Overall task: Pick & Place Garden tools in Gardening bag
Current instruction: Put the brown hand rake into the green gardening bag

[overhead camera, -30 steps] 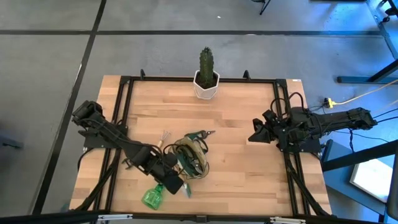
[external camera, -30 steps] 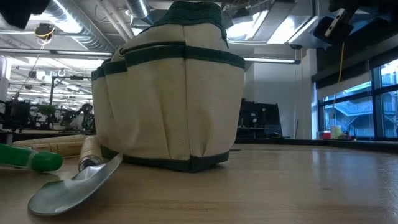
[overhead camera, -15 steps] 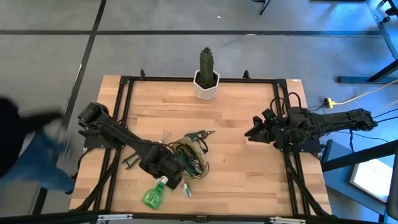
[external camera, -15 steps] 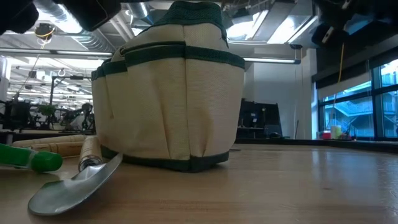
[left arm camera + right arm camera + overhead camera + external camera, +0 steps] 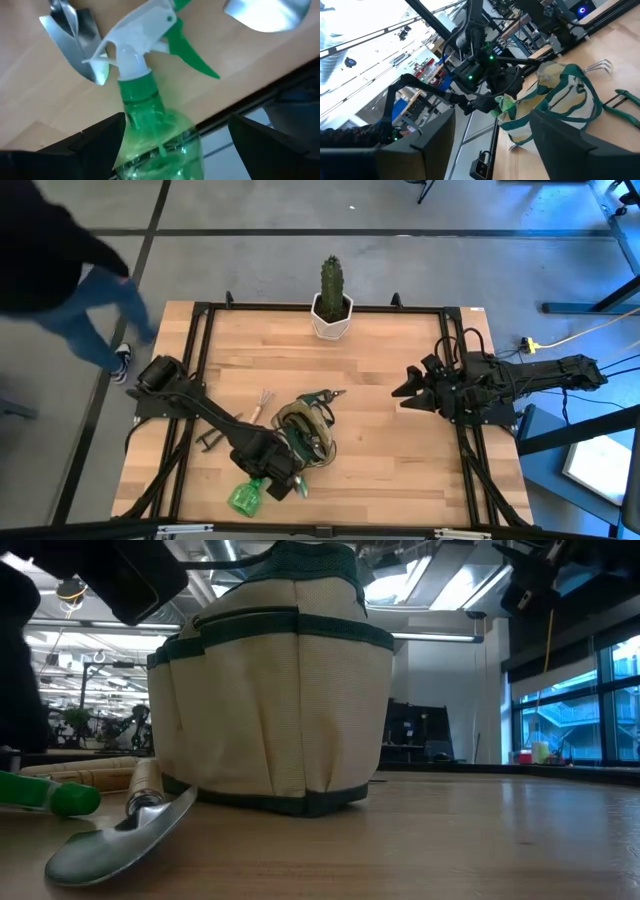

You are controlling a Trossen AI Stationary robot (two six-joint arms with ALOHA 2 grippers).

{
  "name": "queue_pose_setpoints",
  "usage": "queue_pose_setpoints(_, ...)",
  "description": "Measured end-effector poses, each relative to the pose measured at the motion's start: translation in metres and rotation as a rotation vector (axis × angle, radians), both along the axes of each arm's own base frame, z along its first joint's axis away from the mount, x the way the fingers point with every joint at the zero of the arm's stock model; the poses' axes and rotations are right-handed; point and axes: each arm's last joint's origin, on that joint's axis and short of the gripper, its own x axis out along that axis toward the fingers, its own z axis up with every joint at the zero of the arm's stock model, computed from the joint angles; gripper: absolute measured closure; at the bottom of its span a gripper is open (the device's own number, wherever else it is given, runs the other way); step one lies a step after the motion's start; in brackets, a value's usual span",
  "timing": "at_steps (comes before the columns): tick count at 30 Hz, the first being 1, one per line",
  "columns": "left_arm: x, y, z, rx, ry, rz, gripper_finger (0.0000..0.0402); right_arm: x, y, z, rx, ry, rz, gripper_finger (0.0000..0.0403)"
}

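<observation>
The translucent green spray bottle (image 5: 159, 145) with a white head and green trigger lies on its side on the table near the front edge (image 5: 245, 498). My left gripper (image 5: 268, 472) hangs over it, open, one finger on each side of the bottle's body (image 5: 175, 150); whether a finger touches it, I cannot tell. The tan and green gardening bag (image 5: 305, 430) stands upright just to the right (image 5: 270, 690). A silver trowel blade (image 5: 115, 840) lies flat before it. My right gripper (image 5: 405, 392) is open and empty over the table's right part.
A cactus in a white pot (image 5: 332, 302) stands at the far edge. A small fork (image 5: 262, 400) and dark shears (image 5: 212, 442) lie left of the bag. A metal blade (image 5: 75, 37) lies beside the bottle's head. A person (image 5: 60, 270) walks past the far left corner.
My left gripper has drawn back a little from the spray bottle's head and come down over it again, staying open. The bottle and bag have not moved. A person has walked in beside the table's left edge.
</observation>
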Motion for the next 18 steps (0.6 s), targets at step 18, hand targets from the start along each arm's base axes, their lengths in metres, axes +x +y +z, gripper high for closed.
queue_pose_setpoints(18,0.001,-0.005,-0.019,0.061,0.037,-0.009,0.0052,0.0,0.001,0.0,0.027,0.012,0.024,0.0151)
